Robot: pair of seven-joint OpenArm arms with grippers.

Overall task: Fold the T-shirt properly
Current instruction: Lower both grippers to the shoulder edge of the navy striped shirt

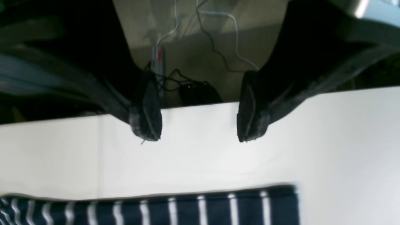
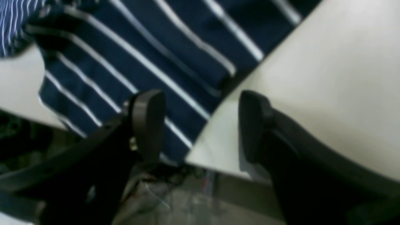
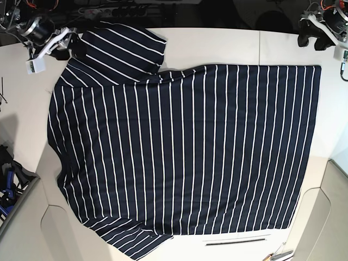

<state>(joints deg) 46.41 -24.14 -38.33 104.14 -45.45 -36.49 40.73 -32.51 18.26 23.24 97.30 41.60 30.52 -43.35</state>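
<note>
The T-shirt (image 3: 185, 147), dark navy with thin white stripes, lies spread flat over most of the white table (image 3: 228, 46). One sleeve (image 3: 122, 49) is folded over at the far left corner. My right gripper (image 3: 69, 47) is open at that sleeve. In the right wrist view (image 2: 200, 125) one finger (image 2: 147, 122) is over the striped sleeve (image 2: 140, 56) and the other is over bare table at the edge. My left gripper (image 3: 314, 41) is open and empty just beyond the shirt's far right corner. In the left wrist view (image 1: 199, 131) it hangs above bare table, with the shirt's hem (image 1: 156, 209) below.
The table's far edge (image 1: 200, 104) runs right behind the left gripper, with cables and a power strip (image 1: 158, 57) on the floor beyond. A blue object (image 3: 8, 185) sits off the table's left side. A thin dark slot (image 3: 236, 240) lies near the front edge.
</note>
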